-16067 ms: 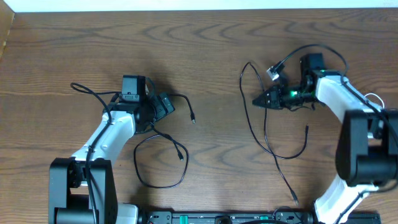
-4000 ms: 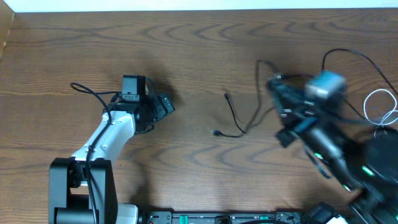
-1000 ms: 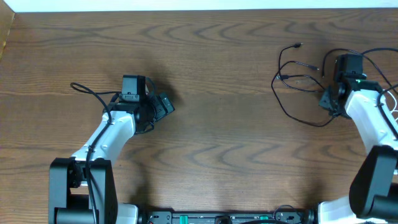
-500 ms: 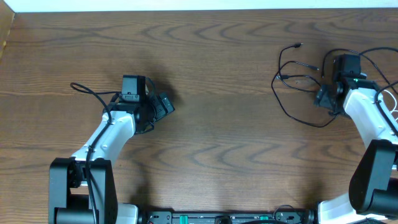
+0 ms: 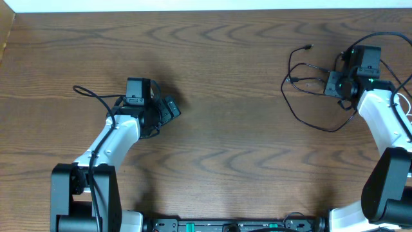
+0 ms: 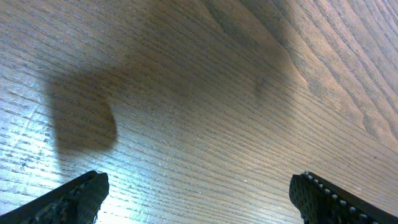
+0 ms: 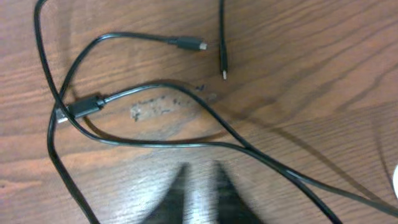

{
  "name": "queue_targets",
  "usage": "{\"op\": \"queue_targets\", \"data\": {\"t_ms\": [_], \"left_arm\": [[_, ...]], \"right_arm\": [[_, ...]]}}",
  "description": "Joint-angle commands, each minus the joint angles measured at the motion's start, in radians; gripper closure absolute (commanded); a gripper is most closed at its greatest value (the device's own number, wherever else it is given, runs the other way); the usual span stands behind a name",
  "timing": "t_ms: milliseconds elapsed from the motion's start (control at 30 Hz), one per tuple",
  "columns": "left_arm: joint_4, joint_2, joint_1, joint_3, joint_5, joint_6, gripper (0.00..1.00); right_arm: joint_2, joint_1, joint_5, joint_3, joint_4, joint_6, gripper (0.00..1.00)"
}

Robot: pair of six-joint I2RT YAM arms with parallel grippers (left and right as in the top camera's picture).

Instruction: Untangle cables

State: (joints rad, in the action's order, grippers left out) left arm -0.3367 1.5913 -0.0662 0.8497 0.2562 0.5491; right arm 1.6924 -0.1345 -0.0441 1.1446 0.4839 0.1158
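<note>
From above, the wooden table (image 5: 225, 161) carries the left arm on its left half, its left gripper (image 5: 170, 109) lying low over bare wood with nothing between the fingers. The black cable (image 5: 302, 78) lies in loose loops at the upper right of the table, one small plug (image 5: 309, 46) pointing to the right. The right gripper (image 5: 332, 84) sits just at the right side of those loops, and whether it touches the cord cannot be told from here. A bit of white cable (image 5: 405, 102) shows at the table's right edge, beside the right arm. From the left wrist, the left gripper (image 6: 199, 196) is spread wide, a dark fingertip (image 6: 78, 198) in each lower corner, over wood grain and a shadow. From the right wrist, the black cable (image 7: 155, 142) crosses itself in several strands on the wood, with a connector (image 7: 82, 107) at left and two plug ends (image 7: 186, 43) near the top. The right gripper (image 7: 202, 199) appears as two blurred dark fingers (image 7: 179, 198) pressed together at the bottom, pinching nothing.
</note>
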Motion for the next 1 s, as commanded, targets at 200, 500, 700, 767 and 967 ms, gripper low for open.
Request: {"op": "queue_targets", "data": {"t_ms": [200, 500, 700, 767, 967], "left_arm": [[-0.003, -0.010, 0.004, 0.011, -0.007, -0.006, 0.02], [-0.003, -0.010, 0.004, 0.011, -0.007, -0.006, 0.02], [-0.003, -0.010, 0.004, 0.011, -0.007, -0.006, 0.02], [-0.003, -0.010, 0.004, 0.011, -0.007, -0.006, 0.02], [-0.003, -0.010, 0.004, 0.011, -0.007, -0.006, 0.02]], "right_arm": [[-0.018, -0.032, -0.240, -0.025, 0.052, 0.071, 0.98], [-0.017, -0.094, -0.332, -0.122, 0.030, 0.204, 0.96], [-0.017, -0.115, -0.311, -0.190, -0.059, 0.236, 0.96], [-0.017, -0.115, -0.296, -0.193, -0.066, 0.236, 0.96], [-0.019, -0.106, -0.053, -0.192, -0.122, 0.164, 0.93]]}}
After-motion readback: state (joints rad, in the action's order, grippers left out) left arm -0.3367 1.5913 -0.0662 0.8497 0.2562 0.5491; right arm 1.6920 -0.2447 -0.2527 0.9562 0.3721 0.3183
